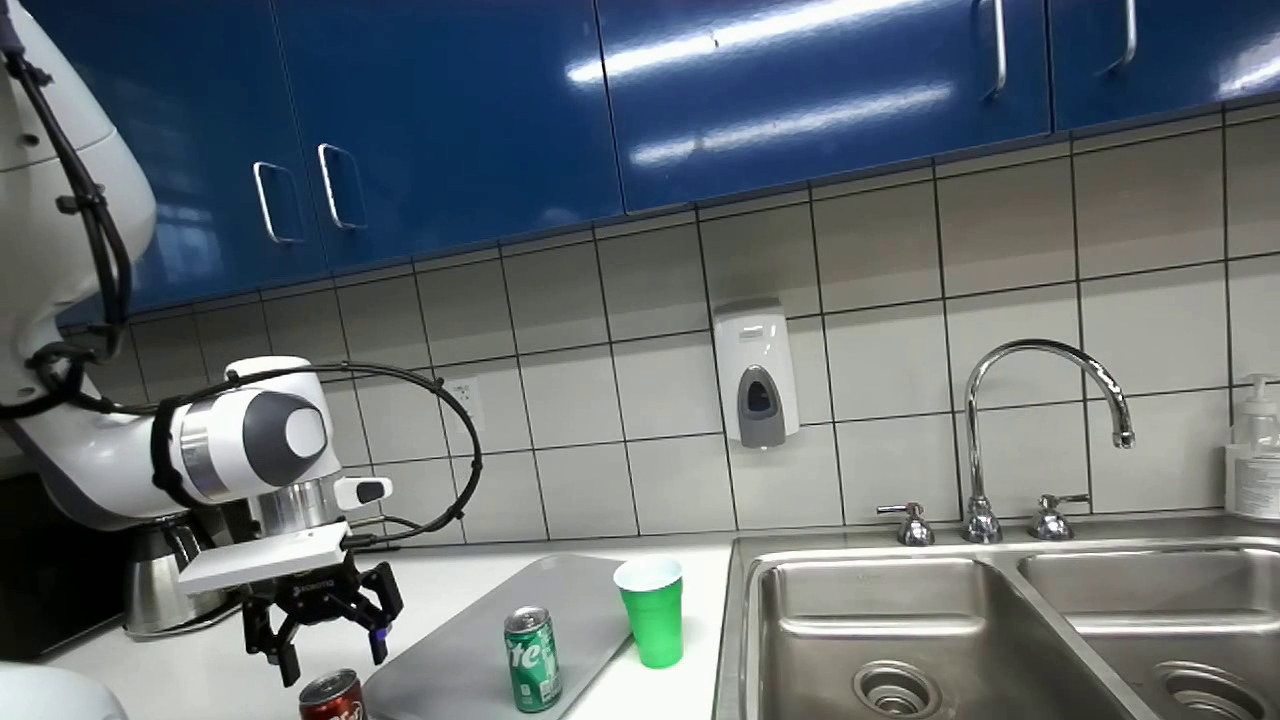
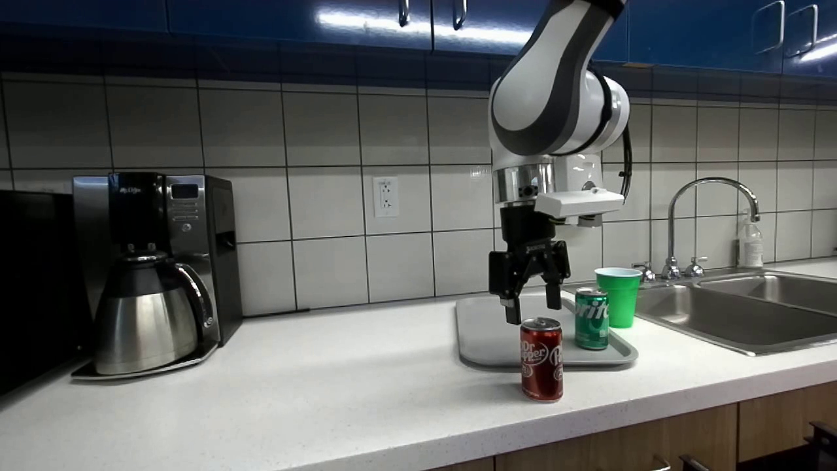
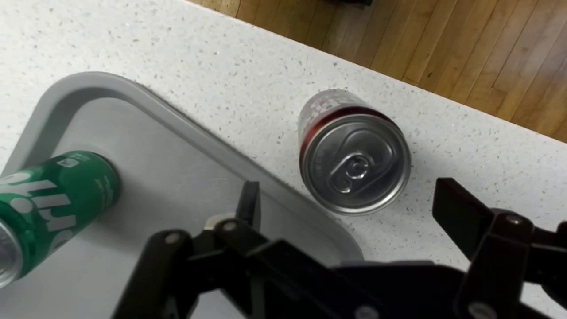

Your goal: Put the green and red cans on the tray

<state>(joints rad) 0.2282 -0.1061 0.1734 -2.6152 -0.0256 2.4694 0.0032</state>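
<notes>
The green can (image 1: 532,665) stands upright on the grey tray (image 1: 450,650); both also show in an exterior view, the can (image 2: 592,320) and the tray (image 2: 487,327). In the wrist view the green can (image 3: 57,204) is at the left on the tray (image 3: 155,177). The red can (image 2: 541,366) stands upright on the counter just outside the tray's edge; in an exterior view its lower part (image 1: 333,704) is cut off. My gripper (image 2: 533,307) is open and empty above the red can. In the wrist view the red can (image 3: 356,164) lies slightly ahead of the open fingers (image 3: 350,199).
A green cup (image 1: 655,620) stands beside the tray, close to the green can. The sink (image 1: 740,640) with its faucet (image 1: 980,430) is beyond it. A coffee maker with a steel carafe (image 2: 147,320) stands at the counter's other end. The counter's front edge (image 3: 328,53) is near the red can.
</notes>
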